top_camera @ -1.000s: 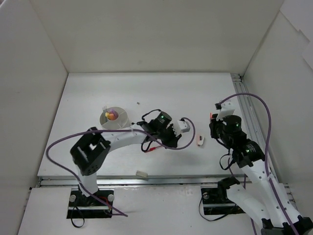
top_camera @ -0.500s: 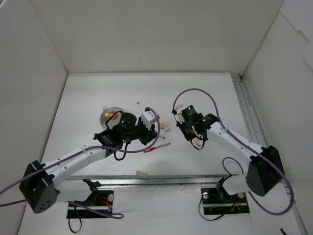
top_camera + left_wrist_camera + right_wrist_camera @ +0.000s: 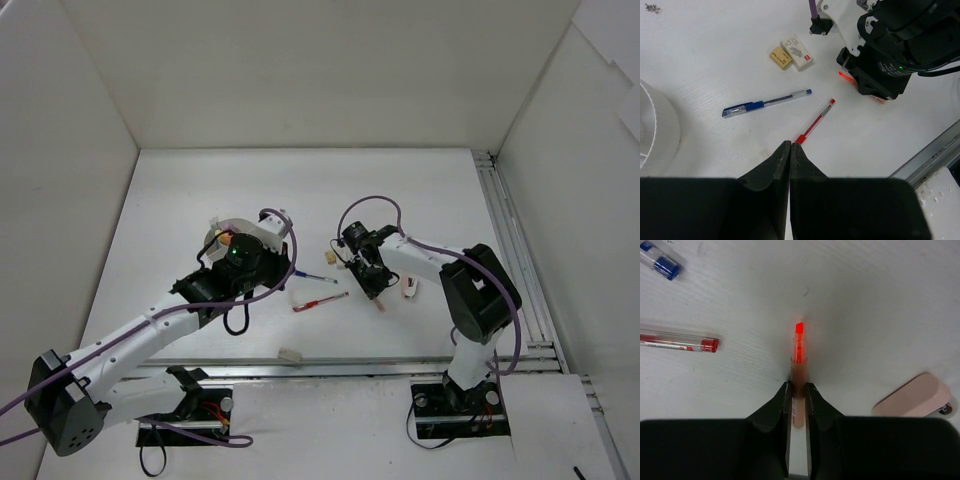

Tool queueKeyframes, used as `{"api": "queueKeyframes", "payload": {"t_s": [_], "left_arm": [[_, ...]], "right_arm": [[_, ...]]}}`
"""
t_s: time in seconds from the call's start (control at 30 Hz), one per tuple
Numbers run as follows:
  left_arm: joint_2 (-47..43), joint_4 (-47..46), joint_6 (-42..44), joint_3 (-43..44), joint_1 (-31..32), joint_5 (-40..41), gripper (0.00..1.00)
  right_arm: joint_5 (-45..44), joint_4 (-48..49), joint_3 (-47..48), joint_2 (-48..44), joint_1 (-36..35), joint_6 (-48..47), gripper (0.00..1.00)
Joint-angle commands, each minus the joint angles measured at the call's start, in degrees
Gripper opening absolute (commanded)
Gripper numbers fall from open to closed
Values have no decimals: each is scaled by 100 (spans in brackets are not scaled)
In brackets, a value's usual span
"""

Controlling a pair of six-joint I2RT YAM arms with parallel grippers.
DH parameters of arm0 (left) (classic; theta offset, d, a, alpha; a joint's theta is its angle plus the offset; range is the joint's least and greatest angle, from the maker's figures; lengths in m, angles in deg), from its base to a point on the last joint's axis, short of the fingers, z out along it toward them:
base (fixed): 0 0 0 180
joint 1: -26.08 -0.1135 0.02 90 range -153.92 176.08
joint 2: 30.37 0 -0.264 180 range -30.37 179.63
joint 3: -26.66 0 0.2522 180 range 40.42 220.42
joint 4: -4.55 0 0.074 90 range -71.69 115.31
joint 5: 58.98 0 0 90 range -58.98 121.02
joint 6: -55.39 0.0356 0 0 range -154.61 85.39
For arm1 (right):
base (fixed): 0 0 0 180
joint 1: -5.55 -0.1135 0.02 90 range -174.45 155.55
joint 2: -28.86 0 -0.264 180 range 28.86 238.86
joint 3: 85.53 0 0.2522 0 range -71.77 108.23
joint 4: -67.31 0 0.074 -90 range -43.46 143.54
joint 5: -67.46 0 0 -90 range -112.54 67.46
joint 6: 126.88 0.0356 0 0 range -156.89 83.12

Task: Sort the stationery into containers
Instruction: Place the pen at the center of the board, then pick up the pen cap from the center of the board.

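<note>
My right gripper [image 3: 798, 386] is shut on a short orange marker [image 3: 798, 347] whose uncapped glowing tip points along the table; in the top view that right gripper [image 3: 374, 288] sits mid-table. My left gripper [image 3: 791, 144] is shut with nothing in it, hovering near the end of a red pen [image 3: 815, 121]. A blue pen [image 3: 767, 101] lies beyond it, and a tan eraser [image 3: 781, 57] and a white eraser [image 3: 797, 51] lie side by side further off. The white cup [image 3: 222, 236] holds a few markers and is partly hidden by my left arm.
A pink and white object lies right of my right gripper, also seen in the top view. Another cream eraser [image 3: 290, 354] rests near the table's front edge. White walls surround the table, with a metal rail [image 3: 505, 240] along the right.
My left gripper has drawn back toward the cup and its jaws have closed fully, uncovering the blue pen. My right arm has swung left and lower, still holding the marker.
</note>
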Motion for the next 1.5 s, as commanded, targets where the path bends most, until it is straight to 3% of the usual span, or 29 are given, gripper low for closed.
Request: {"api": "queueKeyframes", "payload": {"t_s": [0.0, 0.23, 0.37, 0.5, 0.53, 0.6, 0.63, 0.73, 1.03, 1.23, 1.47], "left_arm": [[-161, 4, -223, 53, -56, 286, 0], [-215, 135, -240, -61, -56, 444, 0], [-74, 241, -398, -61, -109, 647, 4], [110, 381, -627, -123, -109, 734, 20], [111, 504, -766, -140, -109, 822, 29], [59, 610, -881, -175, -109, 884, 39], [32, 767, -952, -219, -161, 936, 55], [-126, 1128, -1391, -360, -161, 928, 79], [-961, 1954, -2199, -1396, 233, 330, 80], [-883, 2412, -3183, -1670, 778, 392, 66], [-128, 3018, -3676, -1362, 1630, 936, 53]], "right_arm": [[-264, -154, 256, 182, -40, 192, 0], [-299, -110, 177, 252, -83, 271, 2], [-308, -66, 107, 165, -83, 289, 17], [-343, 4, 80, -37, -101, 254, 28], [-343, 39, 63, -90, -110, 236, 35], [-361, 109, 37, -300, -171, 166, 65], [-370, 136, 19, -388, -215, 131, 97], [-440, 259, -34, -740, -285, 130, 98], [-159, 575, -332, -1655, -286, -1, 98], [-133, 628, -412, -1725, -294, 7, 98], [-150, 637, -456, -1795, -294, 34, 98]]}}
